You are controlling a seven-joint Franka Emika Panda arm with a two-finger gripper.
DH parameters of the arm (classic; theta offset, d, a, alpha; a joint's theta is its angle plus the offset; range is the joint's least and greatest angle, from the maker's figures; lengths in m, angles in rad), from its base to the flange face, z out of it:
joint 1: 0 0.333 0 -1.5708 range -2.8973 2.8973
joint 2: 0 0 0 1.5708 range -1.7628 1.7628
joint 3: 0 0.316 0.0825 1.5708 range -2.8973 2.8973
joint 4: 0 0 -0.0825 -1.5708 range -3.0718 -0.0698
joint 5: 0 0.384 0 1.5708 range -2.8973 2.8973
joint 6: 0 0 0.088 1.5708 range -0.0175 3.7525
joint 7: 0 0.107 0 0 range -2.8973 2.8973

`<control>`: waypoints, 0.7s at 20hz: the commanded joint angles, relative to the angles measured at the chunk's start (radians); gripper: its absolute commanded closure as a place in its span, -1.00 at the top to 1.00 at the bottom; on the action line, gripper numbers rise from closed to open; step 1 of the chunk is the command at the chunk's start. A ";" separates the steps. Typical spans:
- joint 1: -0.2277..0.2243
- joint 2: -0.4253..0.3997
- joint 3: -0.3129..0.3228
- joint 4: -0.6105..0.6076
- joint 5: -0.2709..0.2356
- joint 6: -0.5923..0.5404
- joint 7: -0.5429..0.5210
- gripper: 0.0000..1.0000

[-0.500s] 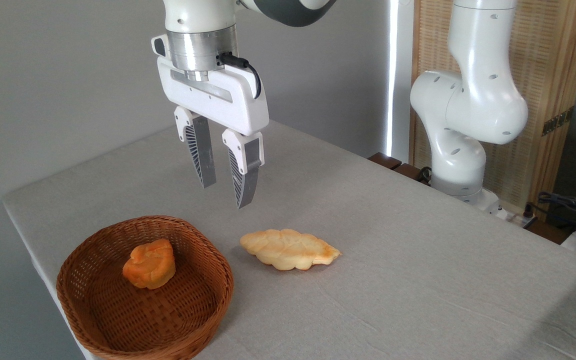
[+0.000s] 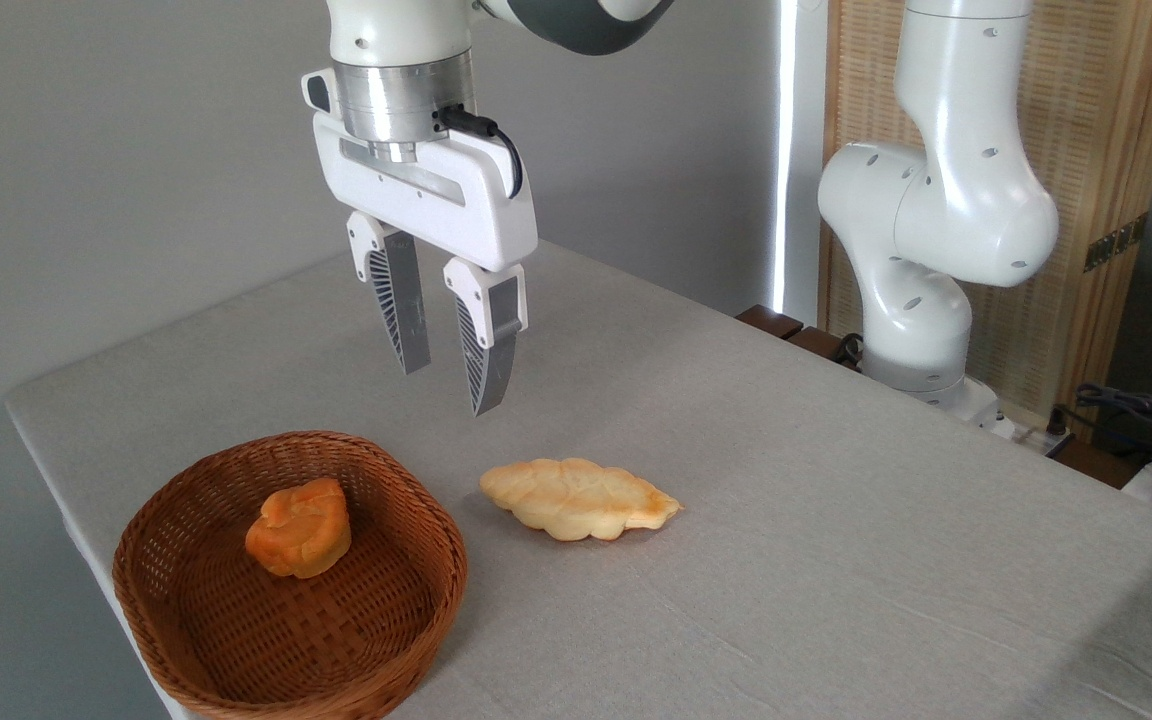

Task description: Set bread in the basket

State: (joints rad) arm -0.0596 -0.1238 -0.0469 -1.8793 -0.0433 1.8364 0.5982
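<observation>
Bread (image 2: 579,499) lies flat on the grey table (image 2: 836,520), just right of the basket (image 2: 406,610) and not touching it. Judging by its look, the loaf is light and soft, with a crust that would dent under a hard squeeze; a gentle pinch across its narrow middle, where it is thickest, seems the safest hold, as the pointed ends look thin and could tear. It is long and leaf-shaped, pale golden, with a lumpy braided top and a browner toasted patch at its right tip. The gripper (image 2: 446,390) hangs above and slightly left of the loaf, well clear of it, fingers fully open and holding nothing. A small round orange bun (image 2: 299,527) sits inside the woven reddish-brown basket.
</observation>
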 commanded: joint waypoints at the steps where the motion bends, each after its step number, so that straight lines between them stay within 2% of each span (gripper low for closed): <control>1: 0.010 -0.004 -0.007 0.003 -0.021 -0.023 0.023 1.00; 8: 0.000 -0.037 -0.011 -0.093 -0.017 -0.034 0.038 1.00; 14: 0.000 -0.091 -0.010 -0.236 -0.009 0.032 0.260 1.00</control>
State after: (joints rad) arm -0.0624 -0.1613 -0.0602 -2.0260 -0.0434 1.8181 0.7352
